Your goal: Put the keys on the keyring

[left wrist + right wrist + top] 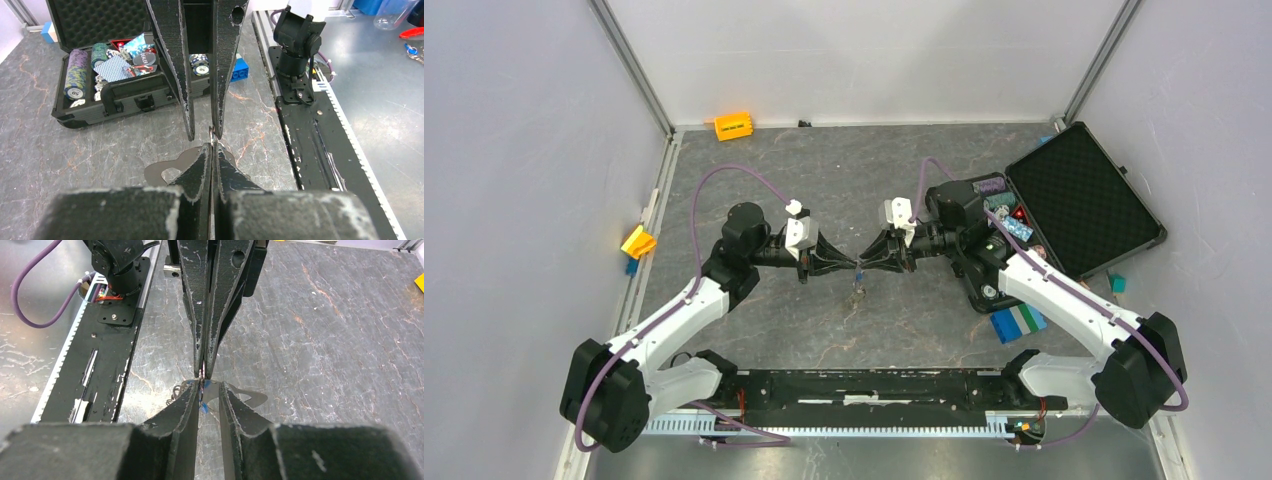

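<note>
**Case, black** (85,114): stands on the far right of the table (824,170). It is open, with the foam-lined lid (1079,195) tipped back.
- Contents: poker-chip stacks (76,72) laid on their sides and blue-backed playing cards (117,67). Further chips and small coloured pieces cannot be told apart.

**Block, blue, white and green** (1017,322): on the table just beside the case's near side, outside it.

**Keyring** (247,397): hangs in the air over mid-table, directly under the meeting fingertips. The left gripper holds it.

**Blue-tagged key** (202,409): held off the table, just above the keyring. Its small metal loop is pinched at the tips of the left gripper, and the tag hangs below.

**Left gripper** (212,147): jaws pressed fully together on the blue-tagged key.

**Right gripper** (208,387): faces the left gripper tip to tip. Its jaws stand narrowly apart with the tag hanging in the gap, and they grip nothing.

**Orange block** (733,125): at the far wall.

**Yellow block** (638,241): at the table's left edge.
</note>
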Available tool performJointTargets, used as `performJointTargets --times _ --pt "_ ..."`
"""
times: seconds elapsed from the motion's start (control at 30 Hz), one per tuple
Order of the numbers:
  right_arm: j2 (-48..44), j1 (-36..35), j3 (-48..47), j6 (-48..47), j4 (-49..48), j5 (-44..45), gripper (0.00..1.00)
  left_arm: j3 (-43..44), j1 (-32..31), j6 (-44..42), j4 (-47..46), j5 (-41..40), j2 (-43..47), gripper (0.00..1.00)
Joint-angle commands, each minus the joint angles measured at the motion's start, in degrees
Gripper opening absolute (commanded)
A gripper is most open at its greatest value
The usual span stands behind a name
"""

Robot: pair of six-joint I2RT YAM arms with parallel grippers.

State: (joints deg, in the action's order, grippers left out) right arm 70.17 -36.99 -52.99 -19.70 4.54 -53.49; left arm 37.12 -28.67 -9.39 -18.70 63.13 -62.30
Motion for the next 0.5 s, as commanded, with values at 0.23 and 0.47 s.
performJointTargets --times 0.23,0.47 --pt "1.2 0.3 0.5 1.1 -2.5 -1.6 0.26 -0.1 0.4 2.4 -4.5 0.5 0.8 0.02" --pt "1.4 0.3 0.4 1.4 -2.7 -2.0 0.21 -0.4 0.5 2.6 -5.0 0.6 0.8 0.02"
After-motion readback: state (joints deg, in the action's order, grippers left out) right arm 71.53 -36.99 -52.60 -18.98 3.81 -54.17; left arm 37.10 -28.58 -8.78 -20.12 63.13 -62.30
